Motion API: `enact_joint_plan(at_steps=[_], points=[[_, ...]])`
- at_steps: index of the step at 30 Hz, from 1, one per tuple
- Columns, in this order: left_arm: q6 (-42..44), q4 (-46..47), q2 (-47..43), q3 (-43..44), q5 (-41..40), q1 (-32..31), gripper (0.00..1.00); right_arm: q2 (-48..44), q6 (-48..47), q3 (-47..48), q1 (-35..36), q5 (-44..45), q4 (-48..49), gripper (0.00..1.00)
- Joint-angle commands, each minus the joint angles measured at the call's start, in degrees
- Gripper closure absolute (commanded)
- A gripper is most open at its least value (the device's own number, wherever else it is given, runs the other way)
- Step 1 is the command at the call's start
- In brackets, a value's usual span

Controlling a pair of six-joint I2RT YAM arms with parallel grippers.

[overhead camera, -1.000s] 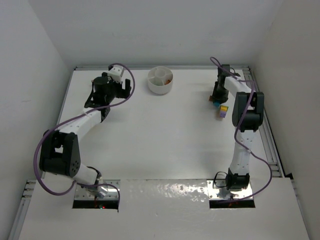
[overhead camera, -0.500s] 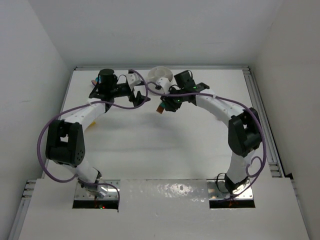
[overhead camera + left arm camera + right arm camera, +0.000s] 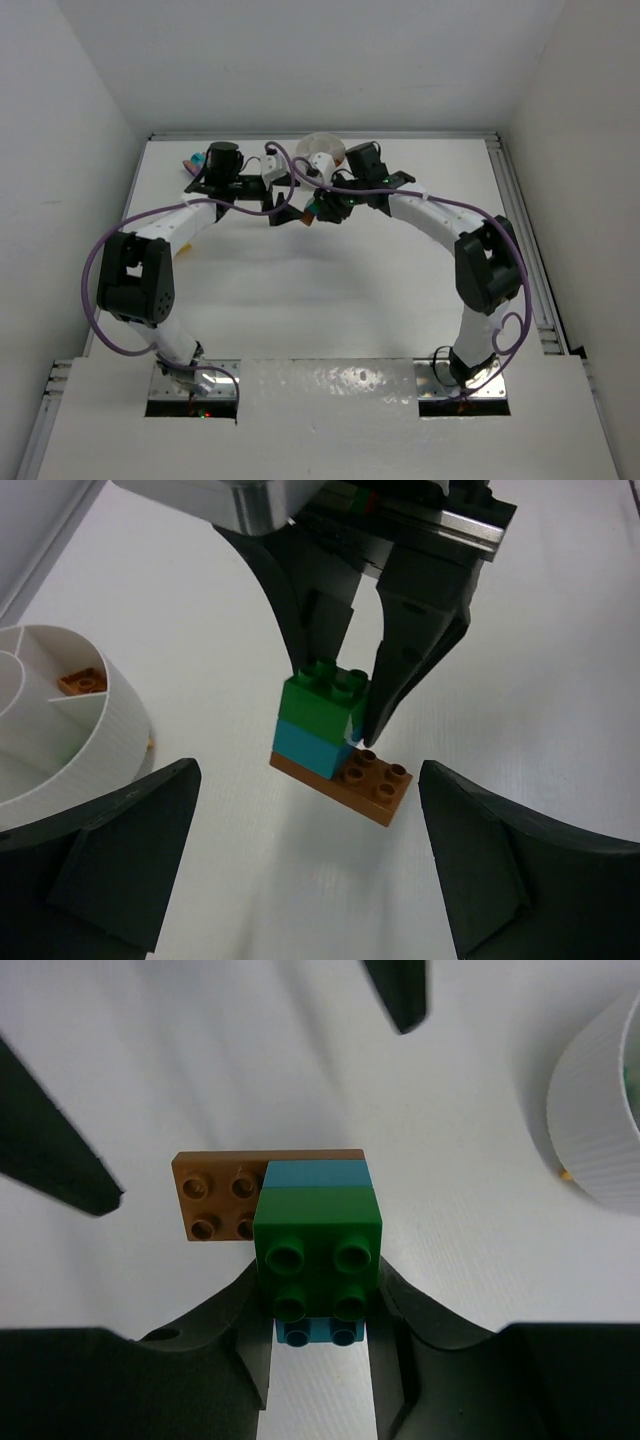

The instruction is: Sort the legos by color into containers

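My right gripper (image 3: 318,1305) is shut on a stack of legos: a green brick (image 3: 318,1250) on a teal-blue brick (image 3: 318,1174) on a flat orange brick (image 3: 222,1196). It holds the stack well above the table, in front of the white dish (image 3: 325,146). My left gripper (image 3: 307,780) is open and faces the stack (image 3: 335,735), one finger on each side and clear of it. In the top view the two grippers meet at the stack (image 3: 311,209). One orange brick (image 3: 82,683) lies in a dish compartment.
The ribbed dish wall (image 3: 95,735) stands close to the left of the stack, and at the right edge of the right wrist view (image 3: 600,1110). A few loose coloured bricks (image 3: 189,160) lie at the far left behind the left arm.
My right arm has swung from the right side of the table to the front of the dish with the stack. My left gripper has moved right and now brackets it.
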Motion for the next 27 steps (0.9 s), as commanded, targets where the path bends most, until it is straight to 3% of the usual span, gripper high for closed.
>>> enact_joint_plan(at_steps=[1, 3, 7, 9, 15, 16, 18, 21, 22, 27], points=[[-2.3, -3.8, -0.1, 2.3, 1.1, 0.3, 0.09, -3.9, 5.4, 0.0, 0.5, 2.4, 6.7, 1.0], [-4.8, -4.5, -0.2, 2.0, 0.6, -0.4, 0.06, -3.9, 6.7, 0.1, 0.6, 4.2, 8.1, 1.0], [-21.3, 3.1, 0.2, 0.3, -9.4, -2.0, 0.08, -4.1, 10.4, 0.2, 0.7, 5.9, 11.0, 1.0], [-30.1, 5.8, 1.1, 0.4, -14.5, -2.0, 0.19, -4.3, 10.6, -0.1, 1.1, 7.1, 11.6, 1.0], [-33.9, 6.4, 1.8, 1.5, -17.3, -2.1, 0.43, -4.5, 11.2, -0.8, 1.3, 8.2, 12.5, 1.0], [-33.3, 6.0, 2.0, 1.6, -17.5, -2.2, 0.54, -4.5, 11.5, -0.9, 1.3, 8.3, 12.7, 1.0], [-31.9, 4.5, 2.2, 1.7, -17.3, -2.2, 0.62, -4.9, 11.9, -1.3, 1.3, 9.0, 13.6, 1.0], [-33.0, 5.0, 2.5, 1.6, -17.7, -2.2, 0.82, -5.0, 11.9, -1.6, 1.3, 8.9, 14.2, 1.0], [-34.0, 5.8, 2.5, 1.6, -19.0, -2.2, 0.96, -5.1, 12.0, -1.7, 1.3, 8.9, 14.4, 1.0], [-40.8, 8.1, 3.2, 1.7, -24.8, -2.2, 1.0, -5.8, 14.2, -4.2, 1.1, 11.7, 15.7, 1.0]])
